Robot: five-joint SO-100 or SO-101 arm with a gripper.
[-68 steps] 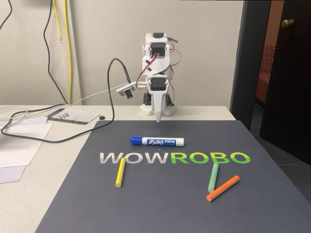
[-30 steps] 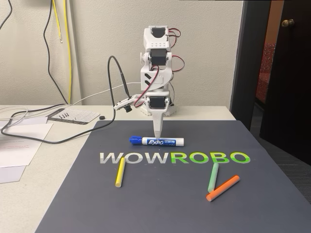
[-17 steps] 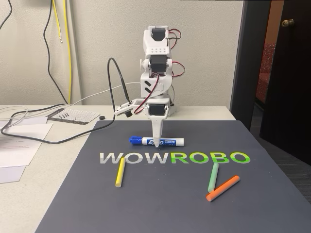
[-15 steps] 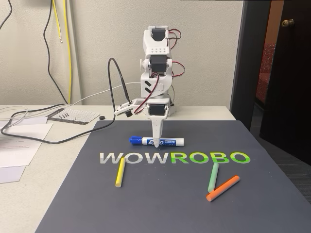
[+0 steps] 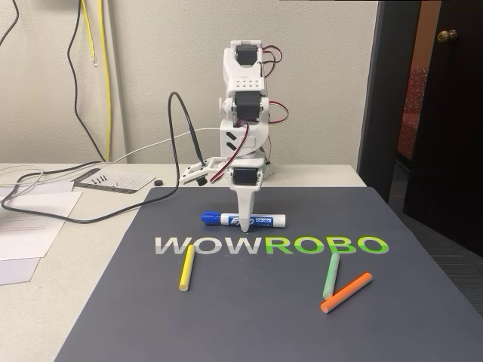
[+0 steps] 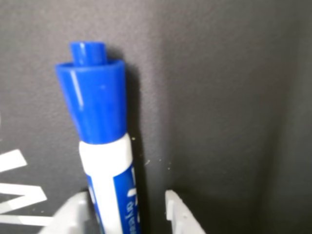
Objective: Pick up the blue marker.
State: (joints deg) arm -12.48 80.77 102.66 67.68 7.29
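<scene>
Pointing straight down, the white arm's jaws (image 5: 244, 224) stand over the middle of the blue marker (image 5: 243, 219). The marker lies flat on the dark mat (image 5: 249, 302), toward the mat's far edge, just behind the word WOWROBO (image 5: 272, 245). Its blue cap points to the left in the fixed view. In the wrist view the jaws (image 6: 129, 214) are apart, one white tip on each side of the marker (image 6: 105, 161); the left tip looks very close to it, the right tip stands a little apart.

A yellow stick (image 5: 186, 267) lies nearer the front, left of the middle. A green stick (image 5: 331, 275) and an orange stick (image 5: 346, 292) lie toward the mat's right edge. Papers (image 5: 34, 219) and cables (image 5: 90, 204) sit on the bench (image 5: 60, 286), left of the mat.
</scene>
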